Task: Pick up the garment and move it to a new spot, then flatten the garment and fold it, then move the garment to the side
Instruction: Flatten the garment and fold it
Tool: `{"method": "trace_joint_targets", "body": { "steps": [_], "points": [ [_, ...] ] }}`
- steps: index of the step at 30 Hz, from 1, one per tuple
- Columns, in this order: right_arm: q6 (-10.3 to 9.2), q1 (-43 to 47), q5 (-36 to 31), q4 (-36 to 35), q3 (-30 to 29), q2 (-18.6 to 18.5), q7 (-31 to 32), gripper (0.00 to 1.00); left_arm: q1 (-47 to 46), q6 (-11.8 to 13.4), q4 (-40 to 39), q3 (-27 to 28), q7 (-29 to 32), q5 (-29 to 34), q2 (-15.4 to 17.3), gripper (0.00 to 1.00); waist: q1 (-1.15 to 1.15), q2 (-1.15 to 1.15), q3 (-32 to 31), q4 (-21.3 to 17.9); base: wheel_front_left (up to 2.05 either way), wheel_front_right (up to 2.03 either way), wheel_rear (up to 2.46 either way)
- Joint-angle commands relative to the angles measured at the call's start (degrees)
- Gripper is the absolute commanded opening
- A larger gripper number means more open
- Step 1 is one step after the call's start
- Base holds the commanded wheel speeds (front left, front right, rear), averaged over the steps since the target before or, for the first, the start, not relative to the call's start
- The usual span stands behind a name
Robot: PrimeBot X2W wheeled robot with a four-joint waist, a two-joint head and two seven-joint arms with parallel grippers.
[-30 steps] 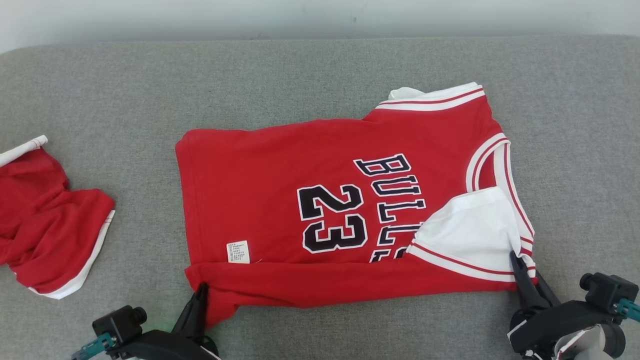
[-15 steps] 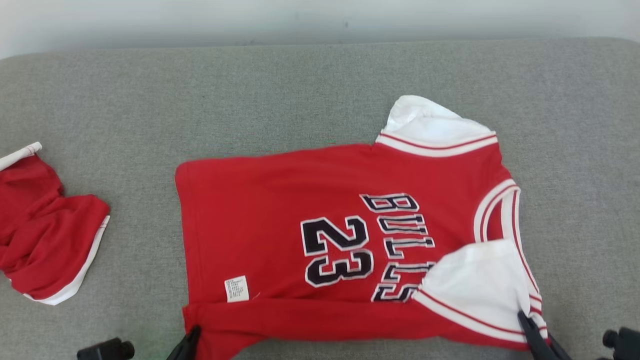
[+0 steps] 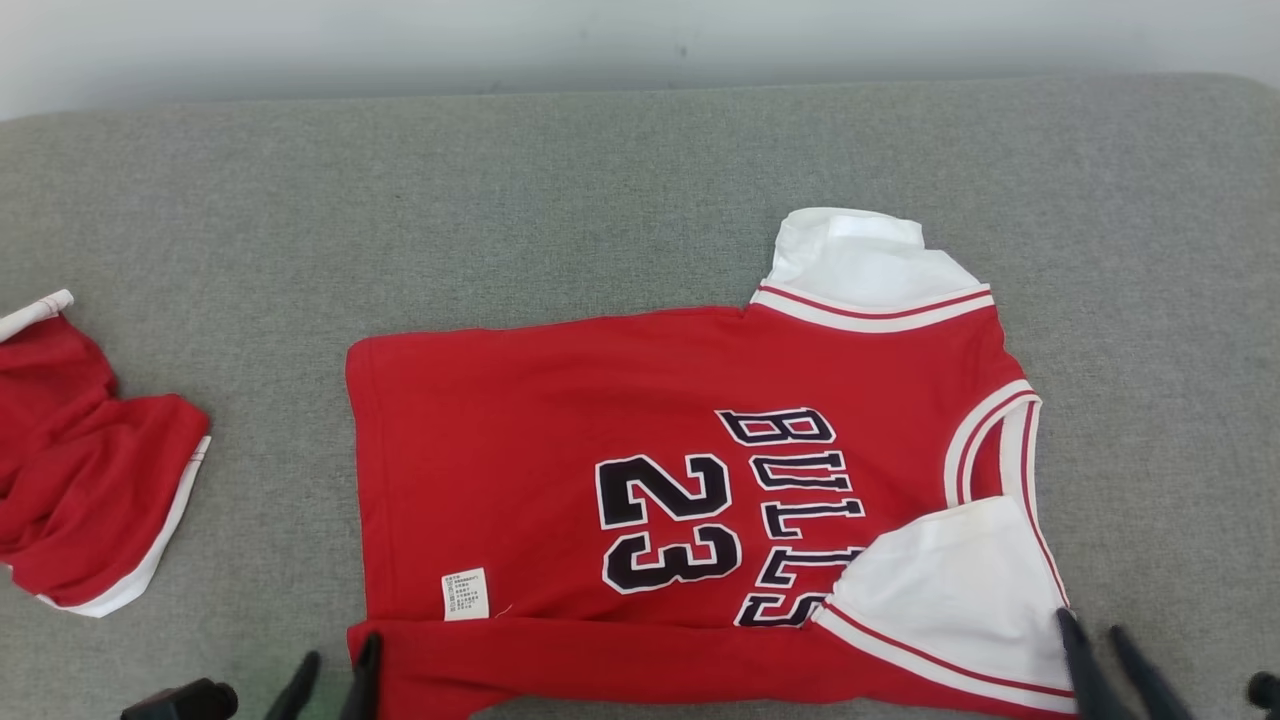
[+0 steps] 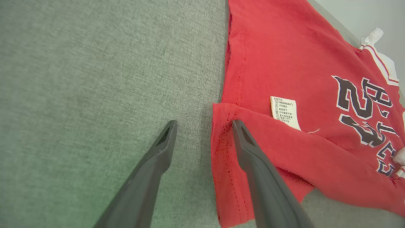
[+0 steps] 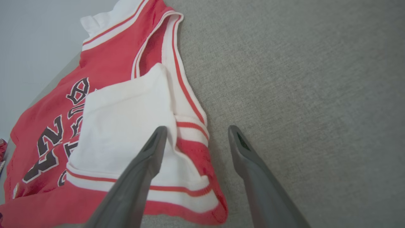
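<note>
**Position.** The garment (image 3: pixel 650 480), a red jersey with white sleeves, lies spread across the middle of the grey surface (image 3: pixel 600 180), hem to the left and collar to the right in the head view.

**Grippers.** The left gripper (image 3: pixel 340 660) stands with its fingers apart at the near hem corner. In its wrist view (image 4: pixel 204 123) one finger lies over the red cloth and the other over bare surface, with nothing pinched. The right gripper (image 3: pixel 1092 622) is likewise spread wide at the near shoulder (image 5: pixel 196 128), one finger over the near sleeve (image 3: pixel 950 580) and the other clear of the cloth. Neither holds anything.

**Progress.** The garment appears placed and largely flattened. The near long edge is turned over onto the body as a red band, stopping just short of the lettering and just below the care label (image 3: pixel 465 593), and the near sleeve lies on the chest. I judge one lengthwise fold made.

**Outstanding.** The far sleeve (image 3: pixel 860 260) sticks out unfolded (its edge slightly rumpled). The far side, any crosswise fold and the move aside remain. A second red garment (image 3: pixel 90 480) lies crumpled, well apart at the left.
</note>
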Motion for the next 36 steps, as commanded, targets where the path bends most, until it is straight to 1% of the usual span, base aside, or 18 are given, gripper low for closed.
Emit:
{"method": "trace_joint_targets", "body": {
  "steps": [1,5,8,9,13,14,16,20,26,31,36],
  "points": [
    [-0.04,-1.0,-1.39,-0.48,-1.9,0.67,-1.95,1.0,-0.64,1.19,0.48,0.56,-1.87,2.01,0.4,1.0,0.0,0.0,0.08,-0.29,0.0,0.0,0.0],
    [-0.04,-3.77,-5.77,-1.55,-5.89,1.92,-6.79,1.0,-2.42,2.85,-0.62,1.37,-6.78,5.51,0.33,1.0,0.0,0.0,0.32,-0.59,0.0,0.0,0.0],
    [-0.04,-6.73,-9.46,-1.99,-7.5,2.22,-10.02,1.0,-4.11,3.84,-1.51,1.49,-10.6,8.48,0.47,1.0,0.0,0.0,0.48,-0.61,0.0,0.0,0.0],
    [-0.04,-7.83,-11.4,-2.13,-7.81,1.77,-10.9,1.0,-4.86,4.21,-1.81,1.37,-11.82,9.75,0.71,1.0,0.0,0.0,0.52,-0.51,0.0,0.0,0.0],
    [-0.04,-11.87,-16.16,-2.32,-6.55,0.66,-12.78,1.0,-7.98,4.91,-2.82,1.02,-15.95,13.03,0.67,1.0,0.0,0.0,0.62,-0.15,0.0,0.0,0.0],
    [-0.04,-12.93,-18.08,-2.46,-5.77,0.1,-13.08,1.0,-8.75,5.26,-3.01,0.91,-16.79,13.65,0.74,1.0,0.0,0.0,0.67,-0.14,0.0,0.0,0.0],
    [-0.04,-14.58,-19.78,-2.81,-4.1,-0.12,-13.74,1.0,-9.98,5.71,-3.25,0.66,-18.21,15.34,0.77,1.0,0.0,0.0,0.6,-0.09,0.0,0.0,0.0],
    [-0.04,-16.17,-22.32,-3.06,-2.0,-1.07,-14.13,1.0,-11.46,6.41,-3.35,-0.1,-19.28,17.31,0.96,1.0,0.0,0.0,0.34,0.02,0.0,0.0,0.0],
    [-0.04,-16.67,-23.96,-3.73,1.27,-0.67,-13.87,1.0,-13.18,7.56,-2.64,-2.13,-19.89,20.55,0.98,1.0,0.0,0.0,-0.24,0.22,0.0,0.0,0.0],
    [-0.04,-16.04,-23.28,-3.18,2.78,-0.55,-13.57,1.0,-13.68,7.81,-1.23,-3.57,-18.79,20.8,0.16,1.0,0.0,0.0,-0.4,0.27,0.0,0.0,0.0],
    [-0.04,-15.9,-22.73,-3.01,3.18,-0.41,-13.42,1.0,-14.52,7.45,-0.45,-3.84,-17.99,20.31,0.38,1.0,0.0,0.0,-0.27,0.33,0.0,0.0,0.0]
  ]
}}
